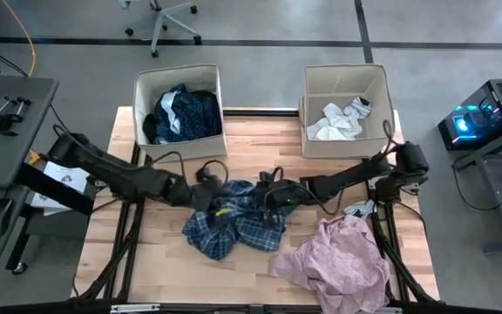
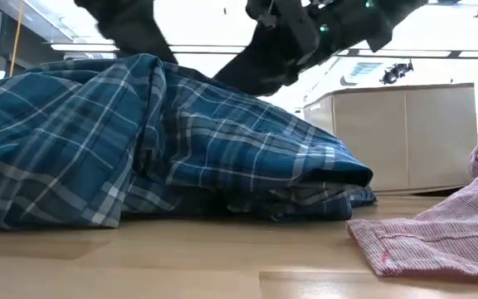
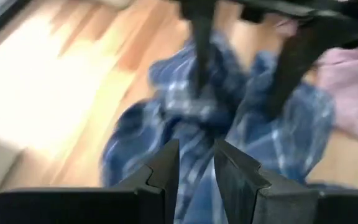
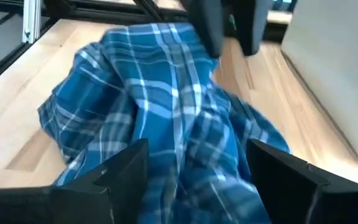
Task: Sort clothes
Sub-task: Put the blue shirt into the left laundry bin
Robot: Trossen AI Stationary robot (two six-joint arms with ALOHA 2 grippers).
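The crumpled blue-white plaid cotton shirt (image 1: 234, 225) lies mid-table under both arms; the right end effector (image 4: 194, 177) straddles it with jaws wide, holding nothing, so it may pinch only a fold, while the left end effector (image 3: 196, 168), narrowly parted, could drag it. One pale pink garment (image 1: 338, 260) lies nearby; beyond stand two beige fabric boxes (image 1: 179, 80)

Blue-and-white plaid on the shirt (image 1: 234, 222) at centre of the pale wood bench (image 1: 146, 262). Pale pink, finely checked, on the garment (image 1: 338, 257) at five o'clock. Beige on both fabric boxes: dark navy patterned shirt (image 1: 186, 113) in the box (image 1: 179, 78) at eleven o'clock, white socks (image 1: 334, 122) in the box (image 1: 342, 77) at one o'clock. Black on both arms' fingers (image 3: 166, 165).
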